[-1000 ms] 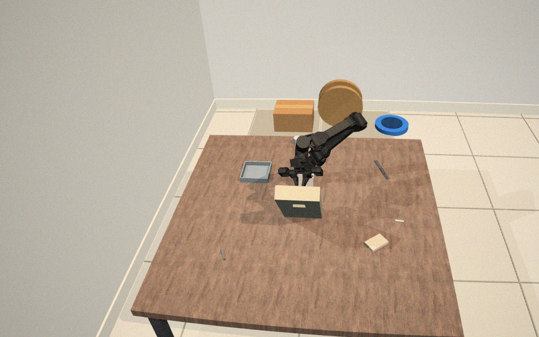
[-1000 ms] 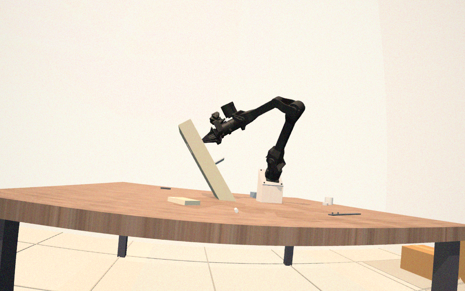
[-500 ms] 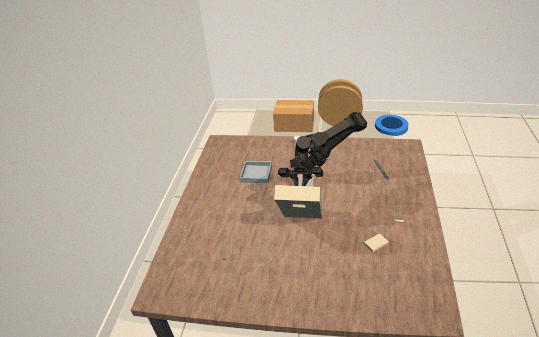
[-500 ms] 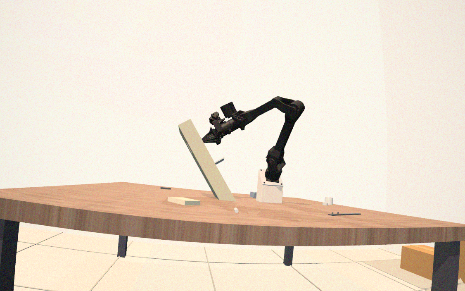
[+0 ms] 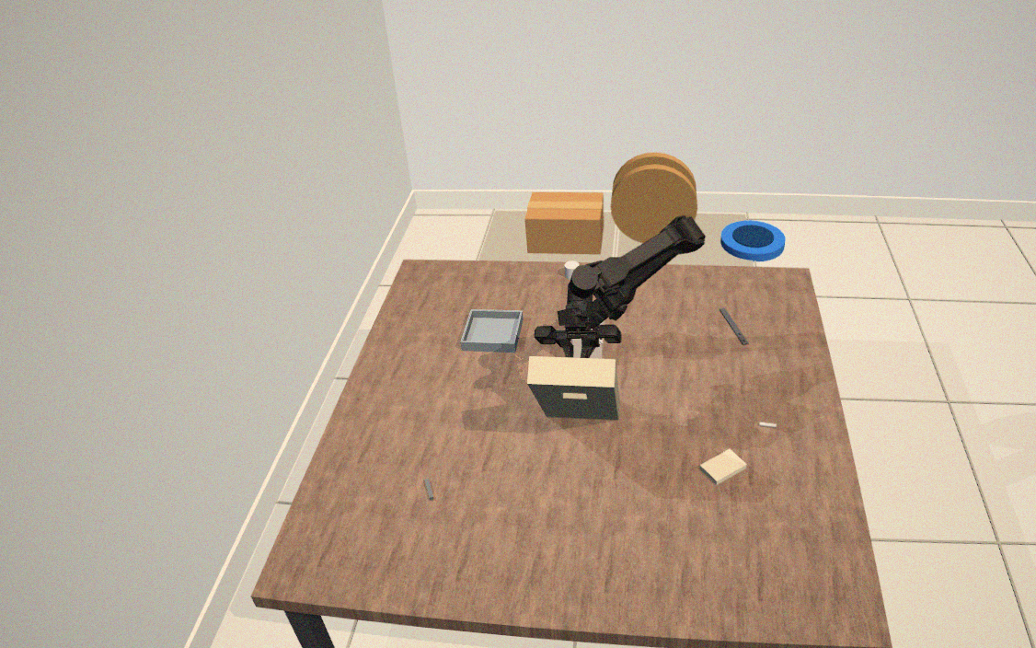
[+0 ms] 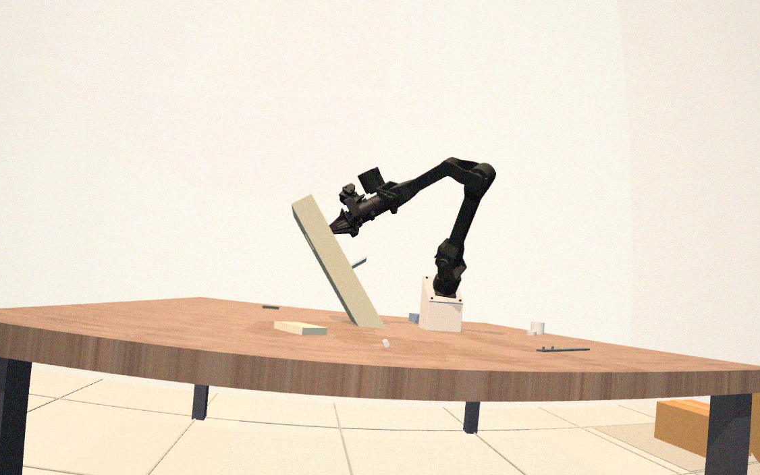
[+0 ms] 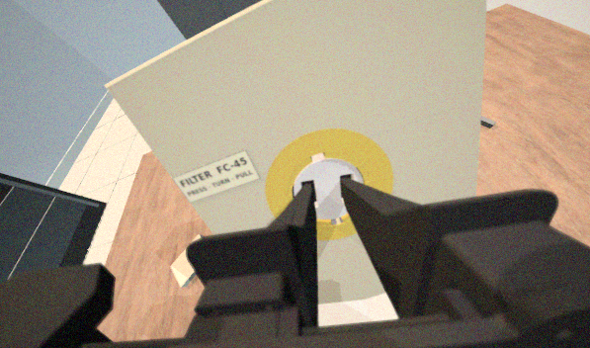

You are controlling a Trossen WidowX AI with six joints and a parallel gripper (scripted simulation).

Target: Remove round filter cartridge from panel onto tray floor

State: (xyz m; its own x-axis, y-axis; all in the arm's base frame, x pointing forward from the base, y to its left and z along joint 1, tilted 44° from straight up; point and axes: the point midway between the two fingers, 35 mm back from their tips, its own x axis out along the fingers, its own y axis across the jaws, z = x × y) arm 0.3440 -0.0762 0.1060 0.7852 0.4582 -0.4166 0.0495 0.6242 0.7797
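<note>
The round grey filter cartridge [image 7: 327, 170] sits flush in a yellow ring [image 7: 332, 143] on the tilted beige service panel [image 7: 332, 74] [image 5: 570, 374] [image 6: 335, 265]. A label [image 7: 217, 175] beside it reads FILTER FC-45, PRESS TURN PULL. My gripper [image 7: 325, 186] [image 5: 581, 348] [image 6: 333, 227] is against the panel face. Its fingers stand narrowly apart, and each tip is in one of the cartridge's two slots. The fingers are not squeezing anything. The grey tray [image 5: 490, 346] [image 6: 413, 317] stands on the table to the left of the panel in the top view, and nothing lies in it.
A beige block [image 5: 722, 466] [image 6: 300, 327], a dark bar [image 5: 732, 326] [image 6: 562, 349], a white cylinder [image 5: 571, 265] [image 6: 537, 325] and small pegs [image 5: 428, 488] [image 5: 766, 423] lie on the table. My white base [image 6: 441, 312] stands behind the panel. Boxes and a blue dish [image 5: 752, 239] are on the floor.
</note>
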